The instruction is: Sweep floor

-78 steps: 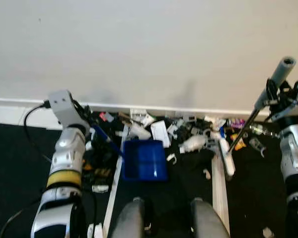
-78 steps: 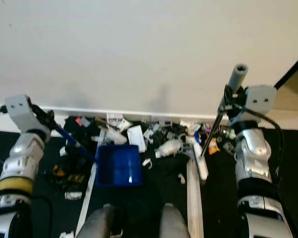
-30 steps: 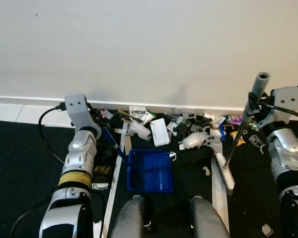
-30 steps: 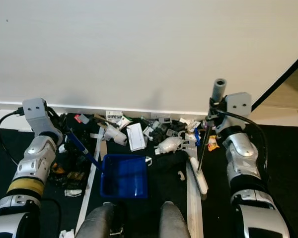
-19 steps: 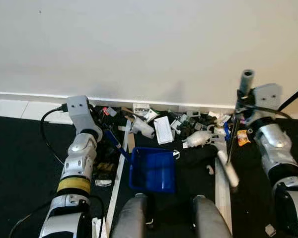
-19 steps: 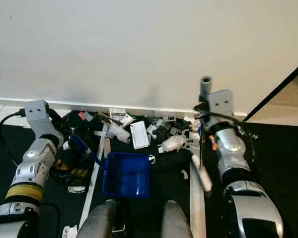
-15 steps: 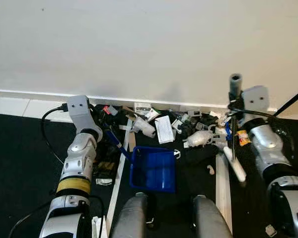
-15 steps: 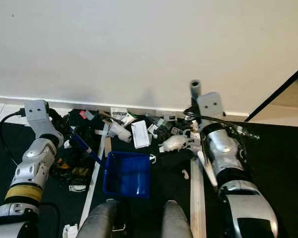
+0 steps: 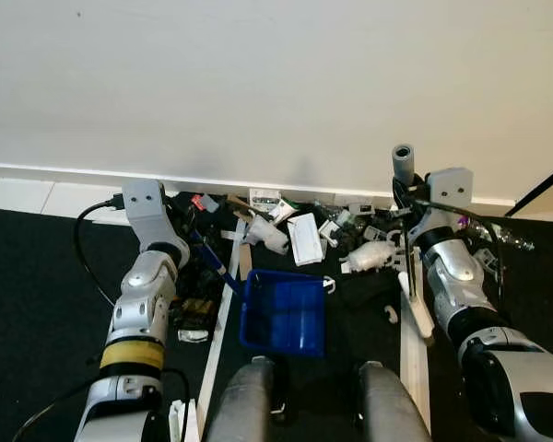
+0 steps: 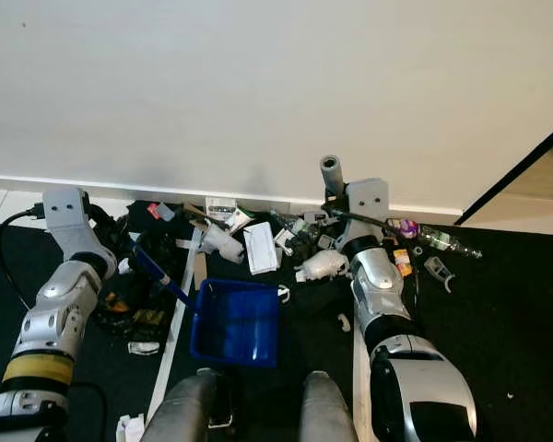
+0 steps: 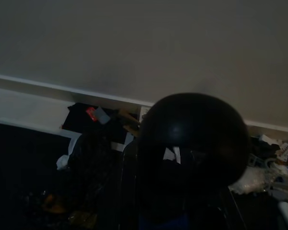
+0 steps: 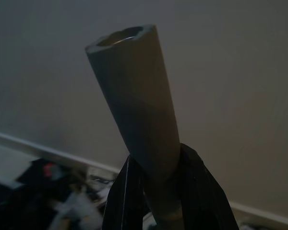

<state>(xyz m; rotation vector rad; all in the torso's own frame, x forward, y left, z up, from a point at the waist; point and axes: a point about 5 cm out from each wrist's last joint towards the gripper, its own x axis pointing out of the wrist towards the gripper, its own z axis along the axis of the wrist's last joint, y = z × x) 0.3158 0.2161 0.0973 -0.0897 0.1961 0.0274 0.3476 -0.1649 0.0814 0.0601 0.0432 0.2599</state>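
Left eye view: the left gripper (image 9: 195,238) is clamped on the blue handle of the dustpan (image 9: 283,313), which sits on the black floor (image 9: 37,304) with its open side to the right, near the litter pile (image 9: 336,238) along the baseboard (image 9: 55,175). The broom (image 9: 411,272) stands upright; its white head rests just right of the pile.

Right eye view: the right gripper (image 10: 336,214) grips the broom's grey handle near the top. A white strip (image 10: 177,318) lies left of the dustpan.

Judgement: to sweep well, keep the pan's lip flat on the floor and draw the broom head leftward in short strokes, pushing scraps toward the pan.

Left wrist view: dark; a round black shape blocks the centre.

Right wrist view: black fingers (image 12: 201,191) closed on the handle.

No brands or writing are legible.
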